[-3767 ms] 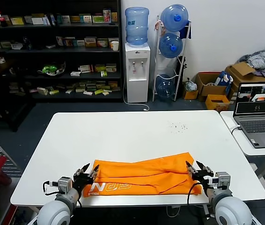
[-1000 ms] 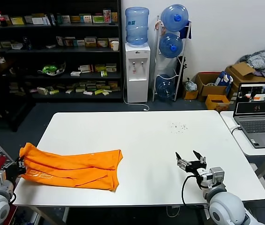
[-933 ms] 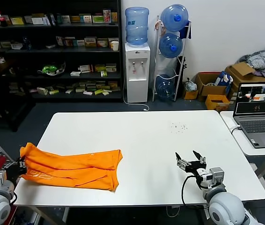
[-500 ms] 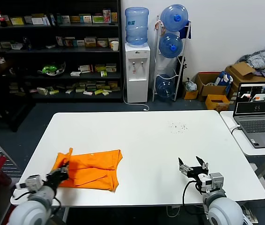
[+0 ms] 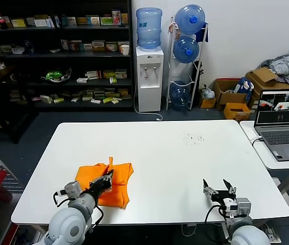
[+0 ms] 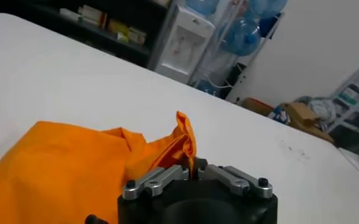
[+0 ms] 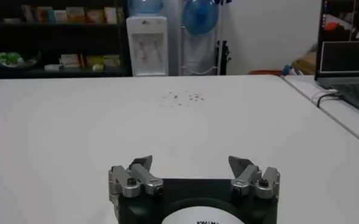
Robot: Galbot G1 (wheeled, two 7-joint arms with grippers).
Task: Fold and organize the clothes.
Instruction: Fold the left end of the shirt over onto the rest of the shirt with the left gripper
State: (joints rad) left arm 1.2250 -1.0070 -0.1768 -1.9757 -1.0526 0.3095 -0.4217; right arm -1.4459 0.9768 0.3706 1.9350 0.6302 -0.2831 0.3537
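Here we are partway through the widthwise fold: our left gripper (image 5: 105, 181) is clamped on a bunched end of the orange T-shirt (image 5: 115, 178) and holds it lifted over the rest of the garment, so a small peak of cloth stands up above the pile. In the left wrist view the jaws are pinched together with the orange fabric (image 6: 185, 137) rising from between them. The shirt lies on the left half of the white tabletop (image 5: 185, 158), near the front edge, already narrowed into a compact, somewhat rumpled packet. Our right gripper (image 5: 219, 190) waits low over the tabletop on the right, well apart from the shirt, its jaws spread wide and holding nothing.

We judge the next move is to lay the carried end down flat on the far part of the shirt, let go, and draw clear without dragging the layer back. The top layer looks wrinkled, so it may want smoothing before any last fold.
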